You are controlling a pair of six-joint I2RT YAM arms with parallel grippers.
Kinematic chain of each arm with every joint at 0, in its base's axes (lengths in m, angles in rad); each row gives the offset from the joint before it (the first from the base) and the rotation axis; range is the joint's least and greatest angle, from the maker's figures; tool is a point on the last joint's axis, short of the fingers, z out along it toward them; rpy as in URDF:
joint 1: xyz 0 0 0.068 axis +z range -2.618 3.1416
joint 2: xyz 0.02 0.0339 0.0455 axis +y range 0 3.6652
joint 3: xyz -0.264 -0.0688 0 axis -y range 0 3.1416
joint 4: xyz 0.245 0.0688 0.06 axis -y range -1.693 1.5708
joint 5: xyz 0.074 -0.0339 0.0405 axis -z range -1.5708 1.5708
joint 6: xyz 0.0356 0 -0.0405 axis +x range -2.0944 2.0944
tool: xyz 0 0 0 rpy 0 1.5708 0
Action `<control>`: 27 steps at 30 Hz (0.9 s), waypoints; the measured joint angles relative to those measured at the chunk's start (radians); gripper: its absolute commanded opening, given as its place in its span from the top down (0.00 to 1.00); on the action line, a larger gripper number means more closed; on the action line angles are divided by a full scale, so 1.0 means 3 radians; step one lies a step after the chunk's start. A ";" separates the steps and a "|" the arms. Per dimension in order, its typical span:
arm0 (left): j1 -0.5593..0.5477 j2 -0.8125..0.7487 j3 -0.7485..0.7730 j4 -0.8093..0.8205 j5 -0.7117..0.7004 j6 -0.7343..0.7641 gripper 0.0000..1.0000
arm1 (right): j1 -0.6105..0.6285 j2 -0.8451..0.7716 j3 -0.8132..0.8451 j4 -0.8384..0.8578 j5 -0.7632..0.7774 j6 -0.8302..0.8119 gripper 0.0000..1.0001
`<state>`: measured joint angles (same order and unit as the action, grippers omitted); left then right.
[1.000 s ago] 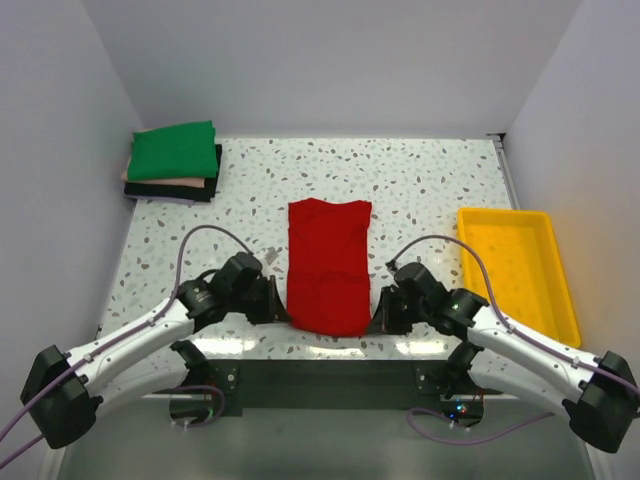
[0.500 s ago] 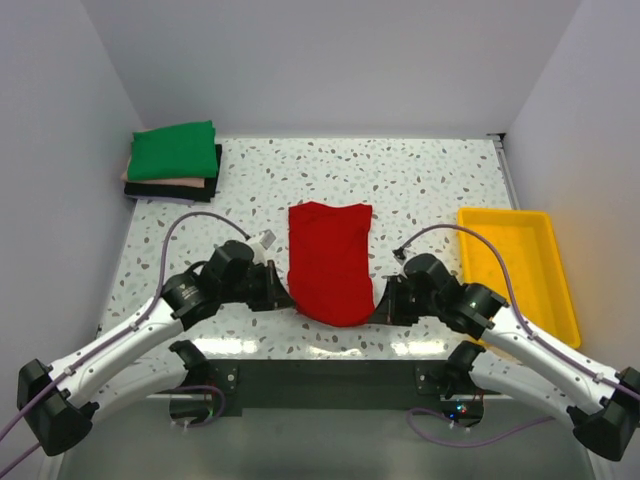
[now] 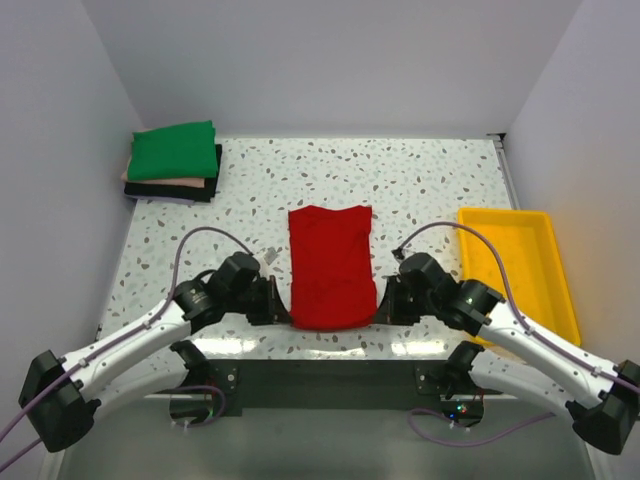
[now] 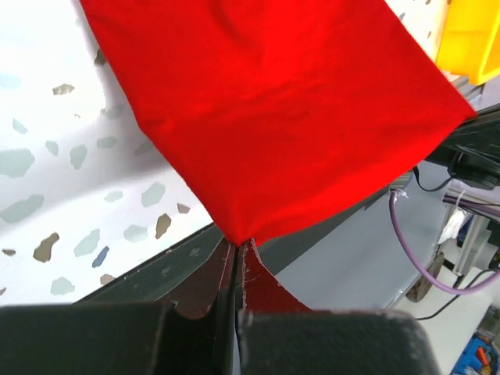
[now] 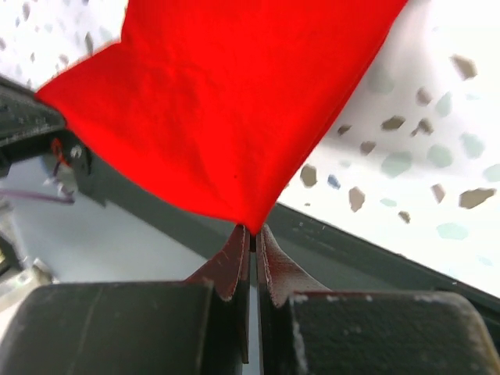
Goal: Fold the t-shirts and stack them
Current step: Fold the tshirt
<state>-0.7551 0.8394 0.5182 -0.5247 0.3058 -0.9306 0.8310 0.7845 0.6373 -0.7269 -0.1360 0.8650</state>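
Red t-shirt (image 3: 331, 268) lay narrowed on the worktop (image 3: 430, 180), left fingers (image 4: 205, 287) and right fingers (image 5: 228, 269) clamped on its near corners. Cross fold and transfer to the folded stack (image 3: 172, 165) apparently remained.

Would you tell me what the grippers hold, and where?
The red shirt: left gripper pinches its near-left corner, right gripper its near-right corner.

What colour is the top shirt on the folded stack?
The top shirt is green; the top external view shows it best.
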 measured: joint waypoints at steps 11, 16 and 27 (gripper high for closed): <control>0.0516 0.0946 0.0796 0.0256 0.0060 0.0379 1.00 | -0.0507 0.1148 0.0741 0.0261 0.0217 -0.0267 1.00; 0.0755 0.1469 0.1071 0.0448 0.0195 0.0511 1.00 | -0.0841 0.1670 0.1050 0.0482 0.0076 -0.0409 1.00; 0.1203 0.2738 0.2127 0.0619 0.0399 0.0675 1.00 | -0.1366 0.3012 0.2042 0.0876 -0.0320 -0.0575 1.00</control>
<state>-0.3943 1.6608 1.1564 -0.3389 0.4255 -0.7280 0.4213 1.6882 1.2499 -0.4641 -0.2321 0.6926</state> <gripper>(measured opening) 0.023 0.020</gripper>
